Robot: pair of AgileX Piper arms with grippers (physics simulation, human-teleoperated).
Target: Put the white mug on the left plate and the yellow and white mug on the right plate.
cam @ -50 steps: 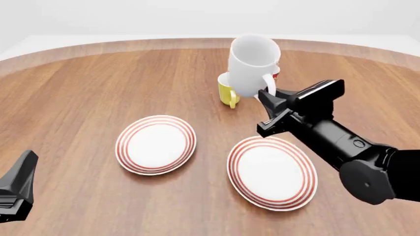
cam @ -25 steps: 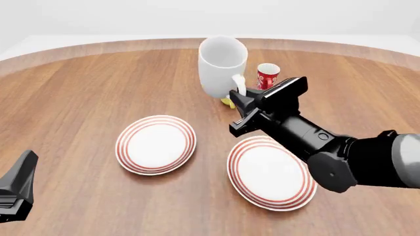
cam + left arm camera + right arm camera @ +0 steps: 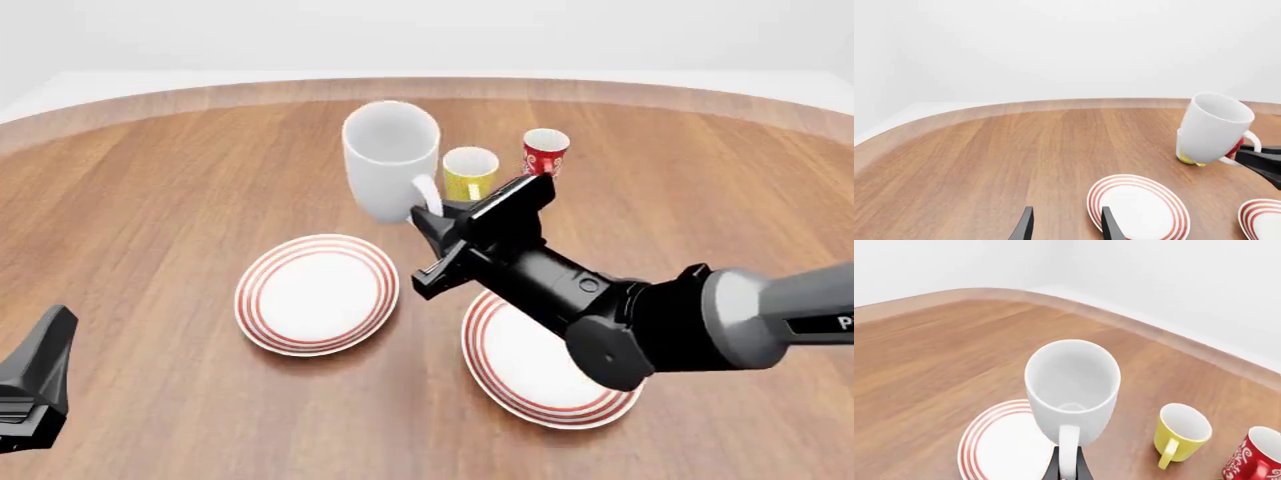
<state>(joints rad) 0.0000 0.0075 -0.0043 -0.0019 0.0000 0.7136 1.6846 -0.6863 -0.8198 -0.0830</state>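
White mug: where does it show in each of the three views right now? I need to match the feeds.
Front view: the white mug is up centre-left, held off the table by its handle in the right hand, beyond the left plate.
Left wrist view: white mug at the right side.
Right wrist view: white mug at centre, mouth toward the camera.
Shared landmark: the yellow and white mug, beside it in all three.

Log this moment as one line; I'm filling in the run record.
right gripper: shut on white mug handle, mug airborne, beyond left plate | left gripper: open, idle | yellow and white mug: on table
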